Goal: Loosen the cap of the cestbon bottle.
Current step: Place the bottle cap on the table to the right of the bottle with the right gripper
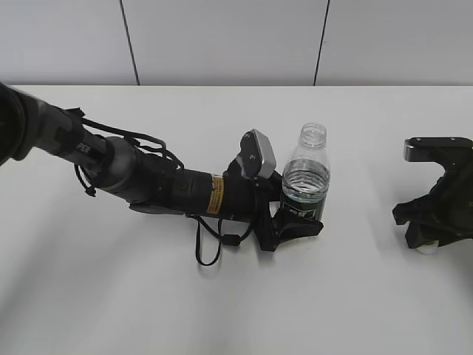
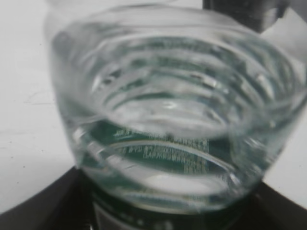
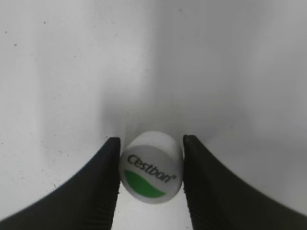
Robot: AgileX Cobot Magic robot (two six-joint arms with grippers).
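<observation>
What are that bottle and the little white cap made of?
The bottle looks like thin clear plastic: see-through, ribbed, glossy, with water visible inside. The cap, held between the right gripper fingers, seems opaque white plastic, smooth matte top with printed dark lettering.

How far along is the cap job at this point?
Done: the cestbon bottle stands with a bare open neck, so the cap is fully off. In hand: the left tool grips the bottle's base; the right tool pinches the cap over the table. Nothing is left of the loosening itself.
</observation>
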